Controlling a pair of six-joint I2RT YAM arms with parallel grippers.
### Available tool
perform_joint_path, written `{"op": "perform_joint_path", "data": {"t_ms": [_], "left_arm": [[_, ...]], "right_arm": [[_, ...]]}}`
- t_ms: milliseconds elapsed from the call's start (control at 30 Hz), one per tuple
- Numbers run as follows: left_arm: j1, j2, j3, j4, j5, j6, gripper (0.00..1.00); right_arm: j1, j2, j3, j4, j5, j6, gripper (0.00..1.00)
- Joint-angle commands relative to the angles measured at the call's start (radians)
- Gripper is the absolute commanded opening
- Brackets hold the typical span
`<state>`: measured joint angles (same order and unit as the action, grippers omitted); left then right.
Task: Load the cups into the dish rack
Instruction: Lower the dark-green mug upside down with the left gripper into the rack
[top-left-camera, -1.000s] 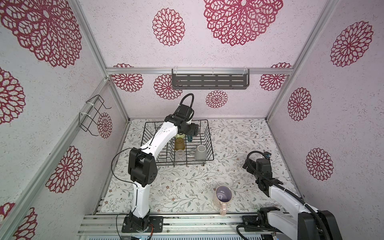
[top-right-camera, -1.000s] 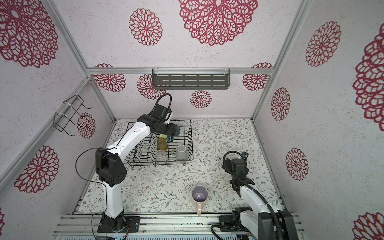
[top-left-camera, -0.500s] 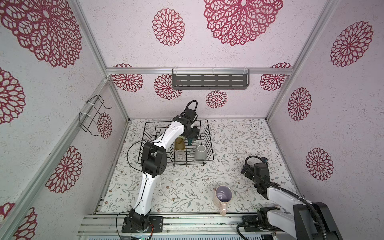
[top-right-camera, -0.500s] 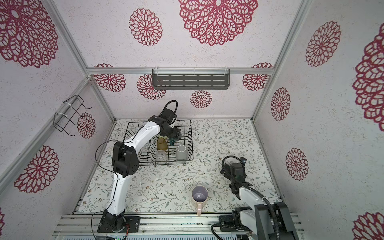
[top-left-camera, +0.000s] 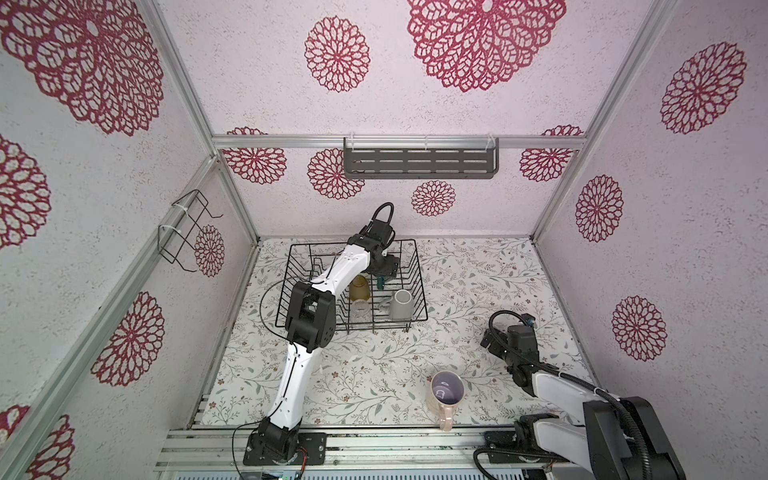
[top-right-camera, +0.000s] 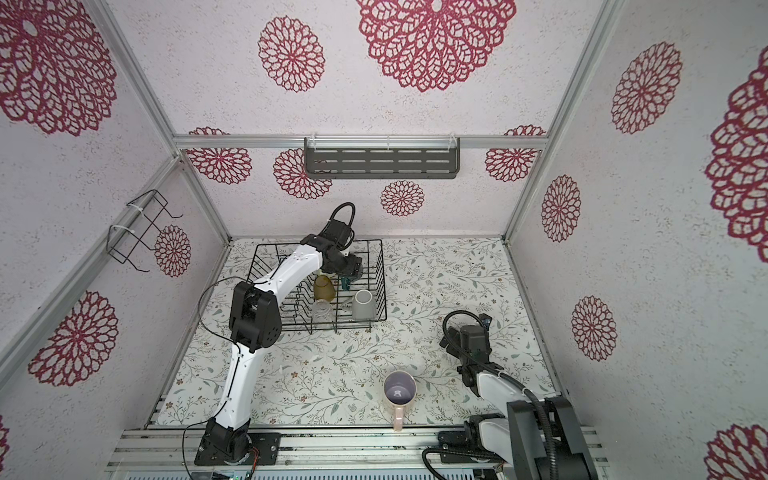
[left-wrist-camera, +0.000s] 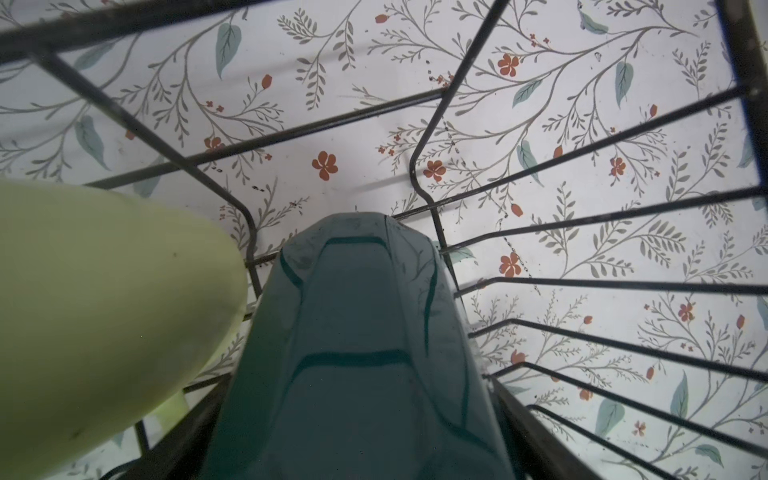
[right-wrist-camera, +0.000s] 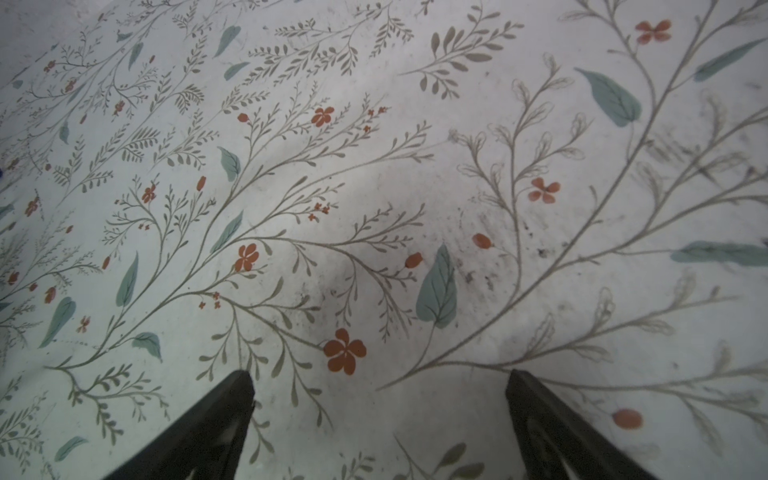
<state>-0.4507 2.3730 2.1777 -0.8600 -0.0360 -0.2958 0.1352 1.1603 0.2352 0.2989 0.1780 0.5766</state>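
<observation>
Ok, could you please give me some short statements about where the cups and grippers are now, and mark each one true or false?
1. The pink mug stands inside the dish rack. False: it stands on the table, outside the rack.
2. The right gripper is open and holds nothing. True.
3. The grey mug is in the dish rack. True.
4. The amber glass tumbler is on the table beside the pink mug. False: it is in the rack.
5. The left gripper reaches into the dish rack. True.

Black wire dish rack (top-left-camera: 420, 282): thin metal rod, semi-matt. Dark teal mug (left-wrist-camera: 357, 353): smooth, glossy glaze. Floral-print table cover (right-wrist-camera: 374, 166): matt, scuffed.
</observation>
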Motion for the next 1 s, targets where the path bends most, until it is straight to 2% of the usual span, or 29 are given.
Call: {"op": "perform_joint_path", "data": {"t_ms": [0, 233, 267, 300, 600, 967], "left_arm": [[0.005, 0.000, 0.030, 0.096, 0.007, -0.009, 0.79], [0.006, -0.001, 0.034, 0.133, 0.034, -0.029, 0.82], [0.005, -0.001, 0.034, 0.134, 0.033, -0.031, 0.91], [0.005, -0.001, 0.034, 0.134, 0.034, -0.031, 0.94], [0.006, -0.005, 0.031, 0.124, 0.034, -0.031, 0.93], [0.006, -0.012, 0.029, 0.148, 0.051, -0.032, 0.82]], "right_arm": [[-0.002, 0.015, 0.024, -0.001, -0.020, 0.014, 0.97], [0.000, 0.029, 0.032, -0.003, -0.023, 0.012, 0.98], [-0.001, 0.029, 0.030, -0.004, -0.025, 0.011, 0.98], [-0.001, 0.030, 0.031, -0.004, -0.025, 0.011, 0.98], [-0.002, 0.041, 0.036, -0.004, -0.032, 0.010, 0.97], [0.000, 0.054, 0.045, -0.007, -0.035, 0.007, 0.96]]}}
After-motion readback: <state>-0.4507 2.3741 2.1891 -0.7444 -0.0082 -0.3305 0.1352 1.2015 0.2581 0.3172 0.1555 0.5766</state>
